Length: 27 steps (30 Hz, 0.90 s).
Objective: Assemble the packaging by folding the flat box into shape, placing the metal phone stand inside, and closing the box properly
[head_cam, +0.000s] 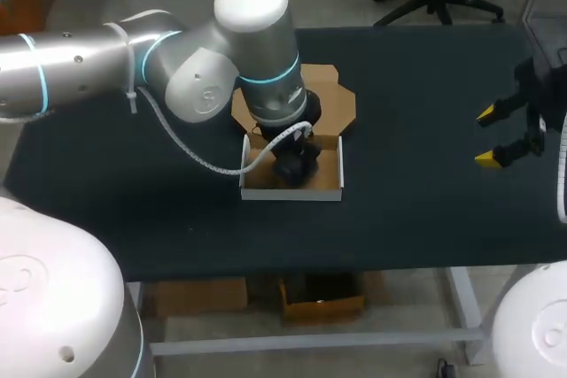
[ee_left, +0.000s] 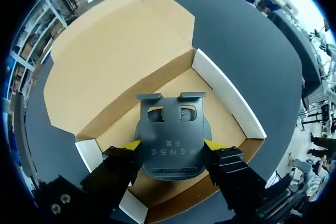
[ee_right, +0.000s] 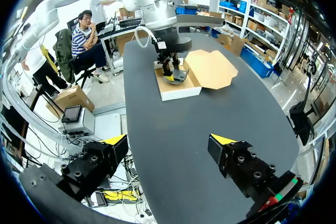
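Note:
The cardboard box point(head_cam: 292, 193) stands folded at mid-table, with white walls and its brown lid point(head_cam: 332, 95) lying open flat behind it. My left gripper point(head_cam: 297, 161) reaches down into the box. In the left wrist view the dark metal phone stand point(ee_left: 170, 129) sits on the box floor inside the white wall point(ee_left: 231, 95), and both yellow-tipped fingers press its sides, so my left gripper point(ee_left: 172, 148) is shut on it. My right gripper point(head_cam: 500, 135) hangs open over the table's right side, far from the box point(ee_right: 181, 90), with nothing between its fingers point(ee_right: 220, 140).
The black tabletop point(head_cam: 425, 183) stretches wide between the box and my right gripper. My left arm's big elbow point(head_cam: 239, 50) hangs over the table behind and left of the box. The table's front edge runs a short way in front of the box.

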Motion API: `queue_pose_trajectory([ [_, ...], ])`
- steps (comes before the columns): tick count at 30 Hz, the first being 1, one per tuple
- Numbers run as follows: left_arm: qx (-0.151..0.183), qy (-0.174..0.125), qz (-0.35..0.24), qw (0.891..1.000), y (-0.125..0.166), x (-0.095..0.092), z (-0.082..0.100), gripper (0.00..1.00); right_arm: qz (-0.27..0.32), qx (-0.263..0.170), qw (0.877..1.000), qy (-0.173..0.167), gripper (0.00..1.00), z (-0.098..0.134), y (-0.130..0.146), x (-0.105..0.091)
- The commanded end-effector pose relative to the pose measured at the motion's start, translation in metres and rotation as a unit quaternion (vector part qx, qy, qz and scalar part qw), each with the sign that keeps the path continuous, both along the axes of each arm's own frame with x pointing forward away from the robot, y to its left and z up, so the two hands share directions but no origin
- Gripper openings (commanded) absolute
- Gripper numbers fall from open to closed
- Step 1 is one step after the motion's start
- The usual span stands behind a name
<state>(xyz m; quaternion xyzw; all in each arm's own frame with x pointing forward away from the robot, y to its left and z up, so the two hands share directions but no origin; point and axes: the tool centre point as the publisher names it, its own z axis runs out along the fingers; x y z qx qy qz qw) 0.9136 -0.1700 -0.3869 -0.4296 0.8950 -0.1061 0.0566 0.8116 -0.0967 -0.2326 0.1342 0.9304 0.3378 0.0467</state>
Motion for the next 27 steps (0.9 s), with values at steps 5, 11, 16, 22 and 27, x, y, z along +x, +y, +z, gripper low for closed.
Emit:
queue_pose_trajectory([
  [5, 0.012, 0.003, 0.001, 1.0, -0.0039, 0.0049, -0.005, 0.0, 0.0, 0.001, 1.0, -0.001, 1.0, 0.0002, -0.0002, -0.0007],
  [11, 0.017, 0.002, 0.004, 1.0, -0.0032, 0.0058, -0.0065, 0.0, 0.0, 0.001, 1.0, -0.001, 1.0, 0.0002, -0.0002, -0.0007],
  [16, 0.019, 0.003, 0.004, 1.0, -0.0025, 0.0067, -0.0078, 0.42, 0.0, 0.001, 1.0, -0.001, 1.0, 0.0002, -0.0002, -0.0007],
  [22, 0.021, 0.002, 0.008, 1.0, -0.0017, 0.0087, -0.0086, 1.0, 0.0, 0.001, 1.0, -0.001, 1.0, 0.0002, -0.0002, -0.0007],
  [27, 0.02, 0.002, 0.011, 1.0, -0.0009, 0.0082, -0.006, 1.0, 0.0, 0.001, 1.0, -0.001, 1.0, 0.0002, -0.0002, -0.0007],
])
